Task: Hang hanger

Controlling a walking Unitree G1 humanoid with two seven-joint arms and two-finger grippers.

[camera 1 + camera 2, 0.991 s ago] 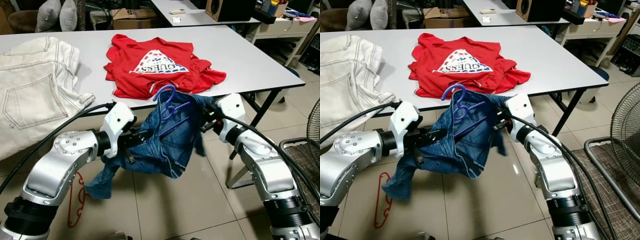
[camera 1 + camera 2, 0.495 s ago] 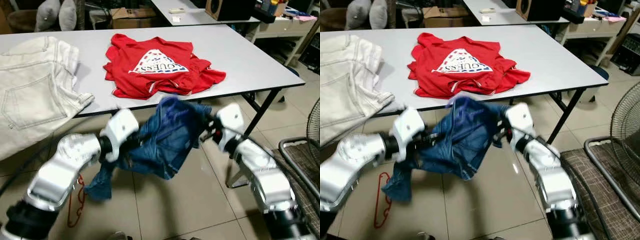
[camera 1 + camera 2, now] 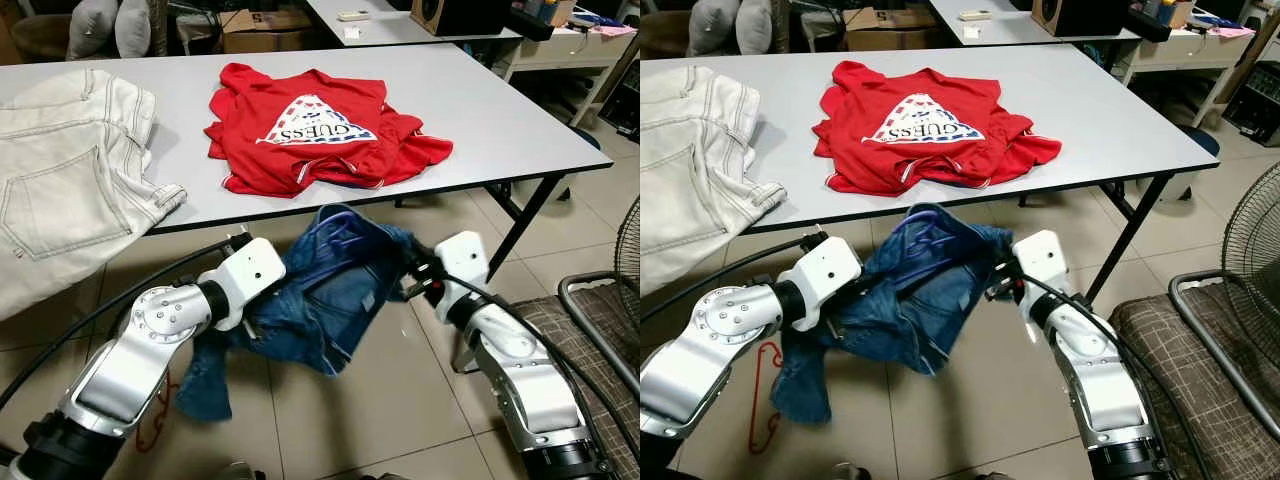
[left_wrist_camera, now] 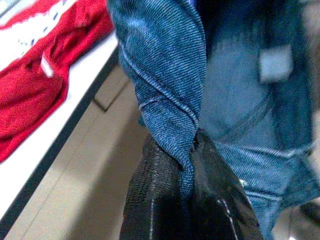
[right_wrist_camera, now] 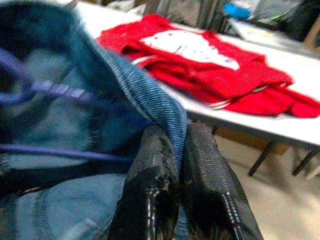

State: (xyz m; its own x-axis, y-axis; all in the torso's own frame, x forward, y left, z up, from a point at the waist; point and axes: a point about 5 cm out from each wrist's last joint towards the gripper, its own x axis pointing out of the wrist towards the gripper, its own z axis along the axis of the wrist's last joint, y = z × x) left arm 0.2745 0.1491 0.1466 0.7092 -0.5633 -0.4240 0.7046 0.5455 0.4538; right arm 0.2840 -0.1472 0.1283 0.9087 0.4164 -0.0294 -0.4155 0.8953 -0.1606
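Left gripper (image 4: 192, 150) pinches a twisted fold of the denim garment (image 3: 335, 300); right gripper (image 5: 181, 145) clamps its hem, the purple hanger (image 5: 55, 90) tangled inside, just beyond those fingers.

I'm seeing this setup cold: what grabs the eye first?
The blue denim garment stretched between the left gripper and right gripper, low in front of the white table. A purple hanger sits inside it. Behind, a red T-shirt lies on the table.
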